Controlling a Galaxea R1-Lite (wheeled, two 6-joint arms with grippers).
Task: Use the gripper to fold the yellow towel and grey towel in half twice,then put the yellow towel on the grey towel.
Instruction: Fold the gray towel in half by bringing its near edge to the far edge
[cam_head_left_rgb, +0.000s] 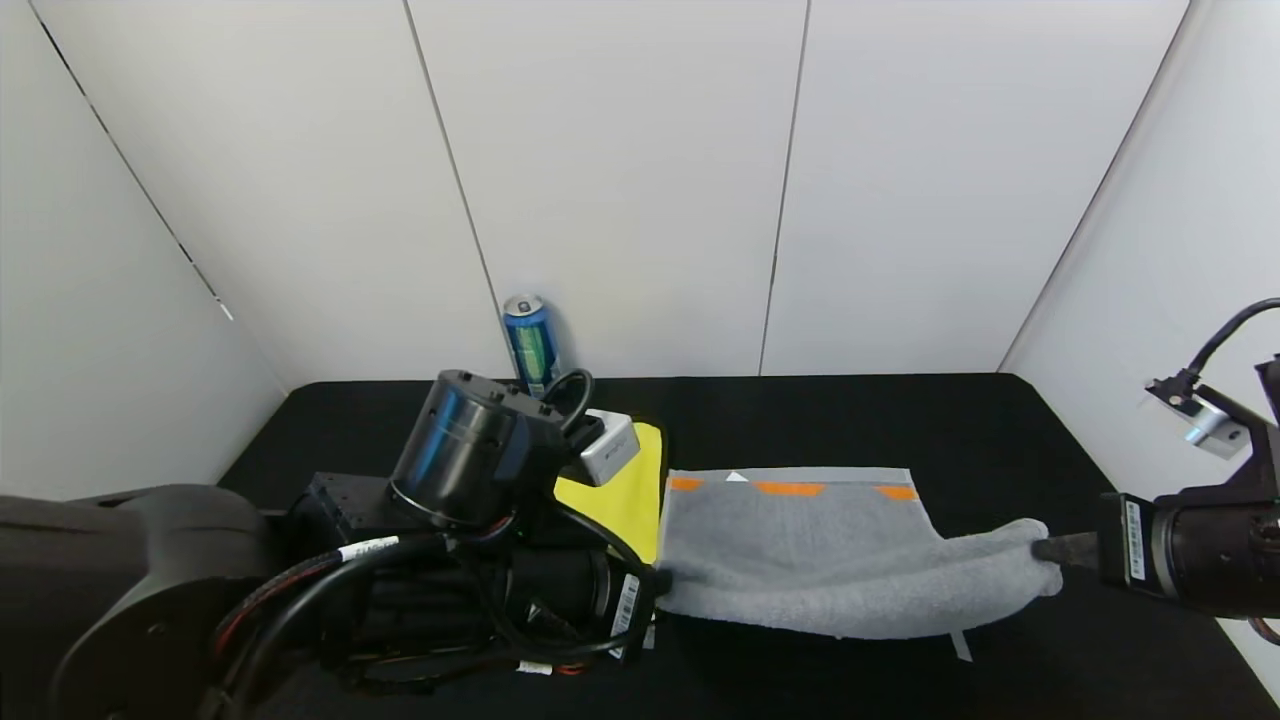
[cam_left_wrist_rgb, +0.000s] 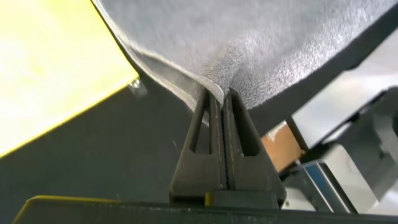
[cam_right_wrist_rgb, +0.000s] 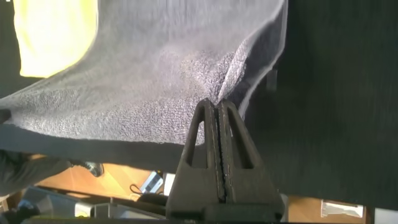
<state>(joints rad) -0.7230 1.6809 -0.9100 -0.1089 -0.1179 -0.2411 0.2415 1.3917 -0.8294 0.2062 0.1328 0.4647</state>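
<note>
White panel walls box in a black table (cam_head_left_rgb: 900, 420), with a blue-green drink can (cam_head_left_rgb: 530, 343) upright at the back near the wall, well clear of the work; top looks closed, contents not visible, and it is the only container in view. Grey towel (cam_head_left_rgb: 800, 545) lies right of centre, orange marks (cam_head_left_rgb: 790, 489) along its far end on the table, near edge lifted off the surface. Left gripper (cam_left_wrist_rgb: 219, 94) has its fingers pressed together, pinching the near-left corner of the grey towel; right gripper (cam_right_wrist_rgb: 217, 107) likewise clamped on the near-right corner, the cloth bunching at each pinch. Yellow towel (cam_head_left_rgb: 625, 495) sits just left of the grey one, flat, partly hidden behind the left arm, untouched by either pincer. Step in hand looks like the first half-fold of the grey towel. To do it well: carry both corners together at even height toward the orange-marked end, keep the edge taut between the grippers so no sag or crease forms, land near corners on far corners, then release. Watch the left side, as dragging could disturb the yellow towel lying just beside it.
</note>
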